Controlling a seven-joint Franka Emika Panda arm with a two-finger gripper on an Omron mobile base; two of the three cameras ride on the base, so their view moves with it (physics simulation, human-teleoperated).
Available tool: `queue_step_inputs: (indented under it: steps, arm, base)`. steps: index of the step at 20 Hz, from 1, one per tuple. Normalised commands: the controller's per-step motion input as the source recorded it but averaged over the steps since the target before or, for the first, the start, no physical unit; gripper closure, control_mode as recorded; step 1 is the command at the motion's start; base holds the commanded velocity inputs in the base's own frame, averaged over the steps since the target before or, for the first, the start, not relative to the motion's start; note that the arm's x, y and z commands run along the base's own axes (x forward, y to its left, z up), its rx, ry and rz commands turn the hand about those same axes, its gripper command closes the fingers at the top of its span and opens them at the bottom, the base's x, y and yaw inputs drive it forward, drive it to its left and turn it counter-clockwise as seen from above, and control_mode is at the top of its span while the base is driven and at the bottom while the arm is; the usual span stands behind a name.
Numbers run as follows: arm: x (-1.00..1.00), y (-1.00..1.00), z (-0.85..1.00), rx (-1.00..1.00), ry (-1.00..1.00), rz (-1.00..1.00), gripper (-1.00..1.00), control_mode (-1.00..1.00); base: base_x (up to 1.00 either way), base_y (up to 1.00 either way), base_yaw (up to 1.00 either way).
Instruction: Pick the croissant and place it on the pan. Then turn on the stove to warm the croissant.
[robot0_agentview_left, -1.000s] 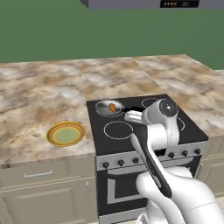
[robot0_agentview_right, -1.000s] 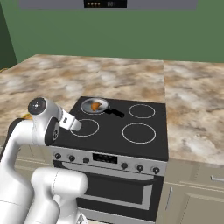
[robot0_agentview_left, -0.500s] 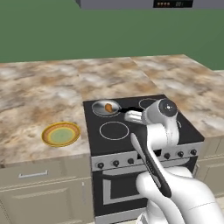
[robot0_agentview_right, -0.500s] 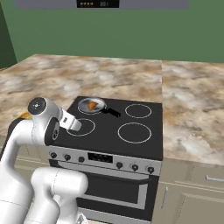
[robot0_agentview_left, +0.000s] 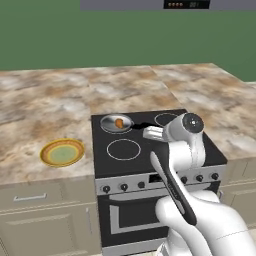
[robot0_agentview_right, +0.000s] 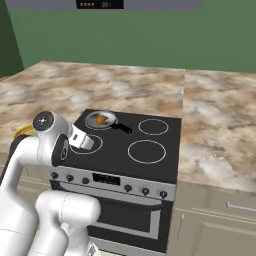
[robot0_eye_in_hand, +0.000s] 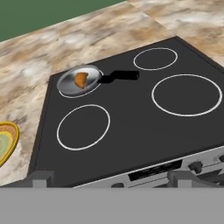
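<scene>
The croissant (robot0_agentview_left: 119, 122) lies inside the pan (robot0_agentview_left: 111, 123), which sits on the back-left burner of the stove (robot0_agentview_left: 150, 147). From the hand, the croissant (robot0_eye_in_hand: 80, 79) shows in the silver pan (robot0_eye_in_hand: 72, 85), whose black handle points right. The right base view has the same croissant (robot0_agentview_right: 101, 120) in the pan (robot0_agentview_right: 95, 120) on the stove (robot0_agentview_right: 125, 150). My gripper (robot0_eye_in_hand: 111, 179) hangs above the stove's front edge, short of the pan. It is open, with nothing between its fingertips (robot0_eye_in_hand: 41, 178). From the base it appears as gripper (robot0_agentview_left: 150, 133) and gripper (robot0_agentview_right: 82, 141).
A yellow-rimmed green plate (robot0_agentview_left: 62, 152) rests on the counter left of the stove, and the plate (robot0_eye_in_hand: 4, 140) shows at the hand view's left edge. Dark knobs (robot0_agentview_left: 106, 189) line the silver front panel. Marbled counter (robot0_agentview_right: 215, 135) runs on both sides, with a hood above.
The whole scene has slid a little to the left in both base views, so the base has moved. The arm keeps its pose and the gripper stays open.
</scene>
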Motion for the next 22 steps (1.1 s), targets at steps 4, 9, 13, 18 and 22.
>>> queue_step_inputs:
  steps: [4,9,13,18,22]
  arm:
    - [0.0,0.0,0.0,0.0,0.0,0.0,-1.0,1.0]
    - [0.0,0.0,0.0,0.0,0.0,0.0,-1.0,1.0]
    - [0.0,0.0,0.0,0.0,0.0,0.0,-1.0,1.0]
    - [0.0,0.0,0.0,0.0,-0.03,0.01,-1.0,-1.0]
    - [0.0,0.08,0.0,-0.01,-0.12,0.04,-1.0,-1.0]
  base:
    - [0.0,-0.11,0.07]
    - [0.0,-0.01,0.05]
    - [0.0,0.0,0.02]
    - [0.0,0.0,0.01]
    - [0.0,0.0,0.0]
